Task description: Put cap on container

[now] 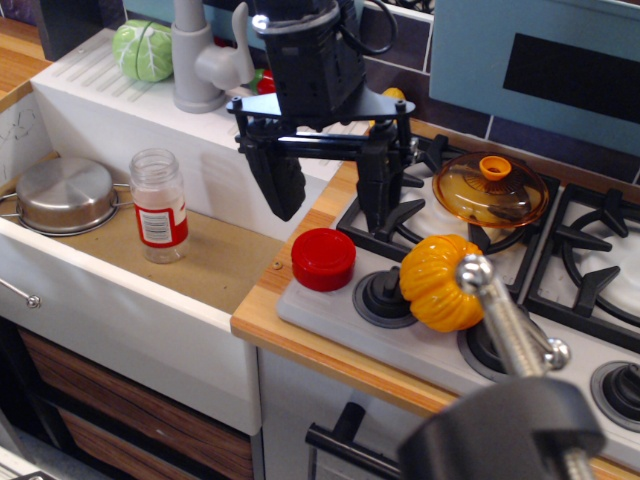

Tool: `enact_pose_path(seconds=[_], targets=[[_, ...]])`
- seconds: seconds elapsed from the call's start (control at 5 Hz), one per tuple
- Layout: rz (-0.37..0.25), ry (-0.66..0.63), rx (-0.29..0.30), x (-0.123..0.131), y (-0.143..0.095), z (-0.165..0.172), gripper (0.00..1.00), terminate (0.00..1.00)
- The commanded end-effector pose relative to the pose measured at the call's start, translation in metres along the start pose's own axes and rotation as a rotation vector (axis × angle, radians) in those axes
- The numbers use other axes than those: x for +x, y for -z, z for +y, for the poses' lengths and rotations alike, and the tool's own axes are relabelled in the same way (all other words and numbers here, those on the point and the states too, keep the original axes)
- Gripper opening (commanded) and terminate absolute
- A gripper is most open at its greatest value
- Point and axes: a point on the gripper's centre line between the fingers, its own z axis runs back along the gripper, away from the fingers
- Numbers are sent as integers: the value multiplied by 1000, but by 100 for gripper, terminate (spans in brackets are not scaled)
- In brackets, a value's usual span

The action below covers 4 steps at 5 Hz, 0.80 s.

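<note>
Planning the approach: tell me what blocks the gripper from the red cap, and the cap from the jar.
Nothing visible blocks either. The open gripper hangs above the cap on the counter edge. The jar stands uncapped in the sink to its left; the steel pot sits beyond.

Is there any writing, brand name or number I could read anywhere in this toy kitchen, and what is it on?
Nothing here can be read.
Container: its red-and-white label carries dark marks that may be print, but they are too small and blurred to make out.
Cap: plain red, no marking visible.
Steel pot, orange glass lid, yellow pumpkin and gripper: no visible writing.
</note>
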Motion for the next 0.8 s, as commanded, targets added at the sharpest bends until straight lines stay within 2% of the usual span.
enact_pose_path(seconds=[0.0,0.2,0.4,0.6], targets=[[0,0,0,0,0,0,100,0],[-4,-48,5,23,2,7,100,0],[-40,-50,19,40,13,22,100,0],[-55,-29,50,44,23,32,100,0]])
